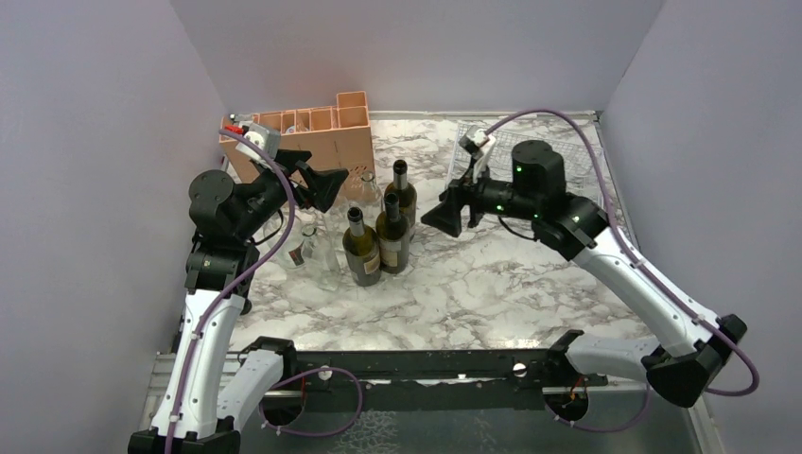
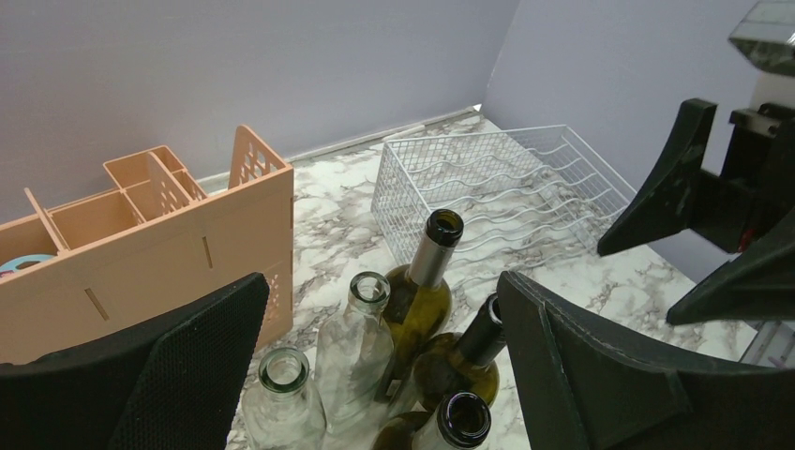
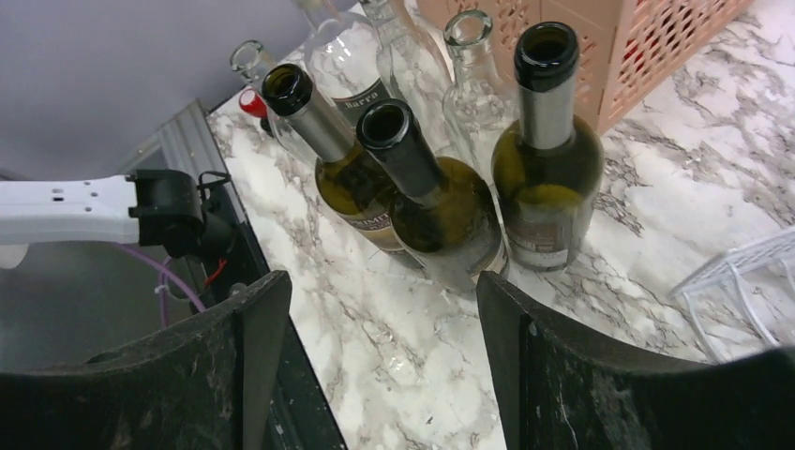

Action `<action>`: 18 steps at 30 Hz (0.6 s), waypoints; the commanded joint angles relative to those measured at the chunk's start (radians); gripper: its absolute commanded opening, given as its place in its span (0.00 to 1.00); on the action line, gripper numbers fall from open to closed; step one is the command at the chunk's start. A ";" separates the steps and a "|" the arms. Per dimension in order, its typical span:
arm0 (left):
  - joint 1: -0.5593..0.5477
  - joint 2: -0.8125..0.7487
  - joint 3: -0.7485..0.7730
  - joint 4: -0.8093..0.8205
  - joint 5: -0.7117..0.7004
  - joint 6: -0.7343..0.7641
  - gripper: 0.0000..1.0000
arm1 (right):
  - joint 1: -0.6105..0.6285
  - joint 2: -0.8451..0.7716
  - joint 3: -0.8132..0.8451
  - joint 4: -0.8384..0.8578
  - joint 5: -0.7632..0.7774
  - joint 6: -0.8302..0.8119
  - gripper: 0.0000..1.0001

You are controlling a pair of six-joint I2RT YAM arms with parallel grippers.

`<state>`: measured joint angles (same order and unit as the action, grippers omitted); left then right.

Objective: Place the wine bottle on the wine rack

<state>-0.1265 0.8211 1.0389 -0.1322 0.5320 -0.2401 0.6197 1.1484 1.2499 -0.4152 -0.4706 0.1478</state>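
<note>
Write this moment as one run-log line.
left gripper: open, empty | right gripper: open, empty, facing wine bottles | wine rack: no bottle | stage: pre-grasp

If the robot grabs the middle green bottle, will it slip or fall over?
Probably slippery: the middle bottle is smooth, shiny glass. It may tip easily, standing tall and narrow, and could knock the next bottle close beside it. Its mouth is open and it may be empty, so maybe not too heavy, but glass likely breaks if dropped.

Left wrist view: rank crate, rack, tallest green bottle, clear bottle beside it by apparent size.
1. crate; nearer the camera, so its lead over the rack is unsure.
2. rack.
3. green bottle and clear bottle look alike.
</note>
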 commanded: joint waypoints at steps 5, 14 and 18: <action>0.001 -0.018 0.030 0.003 0.025 -0.012 0.99 | 0.206 0.155 0.096 0.082 0.313 -0.056 0.71; -0.002 -0.022 0.041 -0.010 0.011 -0.006 0.99 | 0.293 0.287 0.158 0.120 0.477 -0.095 0.65; -0.005 -0.025 0.049 -0.020 0.006 -0.001 0.99 | 0.300 0.319 0.161 0.149 0.487 -0.116 0.64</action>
<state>-0.1265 0.8124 1.0451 -0.1505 0.5339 -0.2455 0.9104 1.4410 1.3758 -0.3256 -0.0559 0.0677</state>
